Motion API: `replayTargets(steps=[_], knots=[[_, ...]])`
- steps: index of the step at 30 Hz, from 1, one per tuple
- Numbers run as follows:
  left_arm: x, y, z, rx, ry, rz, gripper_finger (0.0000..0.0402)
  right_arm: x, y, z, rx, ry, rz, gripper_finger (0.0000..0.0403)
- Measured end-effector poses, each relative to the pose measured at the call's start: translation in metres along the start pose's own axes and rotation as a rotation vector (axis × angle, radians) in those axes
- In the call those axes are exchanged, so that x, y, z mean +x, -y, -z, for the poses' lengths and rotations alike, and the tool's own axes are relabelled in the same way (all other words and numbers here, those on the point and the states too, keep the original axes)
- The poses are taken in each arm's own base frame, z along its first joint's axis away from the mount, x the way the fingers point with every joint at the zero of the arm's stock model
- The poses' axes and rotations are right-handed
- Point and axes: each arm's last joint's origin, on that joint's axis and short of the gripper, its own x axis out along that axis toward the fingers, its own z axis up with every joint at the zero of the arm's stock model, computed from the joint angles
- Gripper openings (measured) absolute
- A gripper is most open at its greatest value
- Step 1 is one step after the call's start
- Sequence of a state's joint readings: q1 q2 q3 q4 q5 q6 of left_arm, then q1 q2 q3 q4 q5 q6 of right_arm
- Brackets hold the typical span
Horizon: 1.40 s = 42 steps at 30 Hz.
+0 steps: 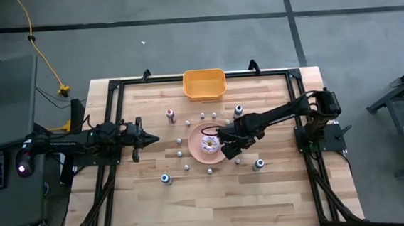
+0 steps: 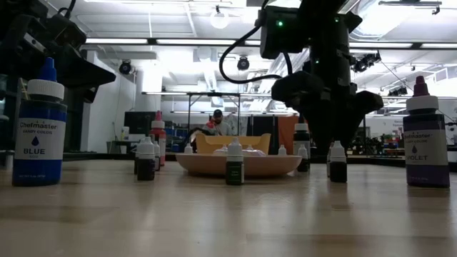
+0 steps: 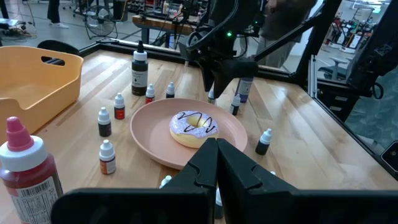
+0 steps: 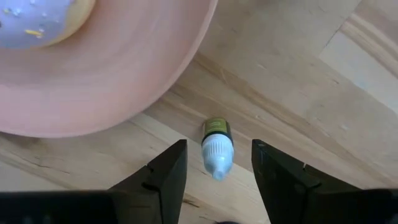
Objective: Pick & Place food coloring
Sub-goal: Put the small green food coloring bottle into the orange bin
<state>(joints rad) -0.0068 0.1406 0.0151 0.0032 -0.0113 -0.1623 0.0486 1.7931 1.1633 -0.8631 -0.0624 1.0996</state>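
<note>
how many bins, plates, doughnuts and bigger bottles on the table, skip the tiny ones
orange bin: 1
pink plate: 1
doughnut: 1
larger bottles: 4
total: 7

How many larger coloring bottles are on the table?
4: red bottle and dark-capped bottle nearer the bin; blue bottle and violet bottle beyond the plate. Others may be hidden.
</note>
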Motion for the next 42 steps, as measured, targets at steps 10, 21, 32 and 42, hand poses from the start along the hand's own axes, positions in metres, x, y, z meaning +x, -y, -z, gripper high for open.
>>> replayTargets(steps=[10, 21, 32, 42], knots=[[0.0, 0.0, -0.0001, 0.0, 0.0, 0.0, 0.0001, 0.0, 0.0006, 0.0007, 0.001, -0.014, 0.003, 0.0169], [0.0, 0.0, 0.0, 0.0, 0.0, 0.0, 0.0001, 0.0, 0.0006, 0.0006, -0.001, -0.013, 0.003, 0.0137], [0.0, 0.0, -0.0001, 0.0, 0.0, 0.0, 0.0001, 0.0, 0.0006, 0.0006, -0.008, -0.012, 0.003, 0.0056], [0.0, 0.0, -0.0001, 0.0, 0.0, 0.0, 0.0001, -0.0003, 0.0003, 0.0007, -0.01, -0.017, -0.002, 0.0054]])
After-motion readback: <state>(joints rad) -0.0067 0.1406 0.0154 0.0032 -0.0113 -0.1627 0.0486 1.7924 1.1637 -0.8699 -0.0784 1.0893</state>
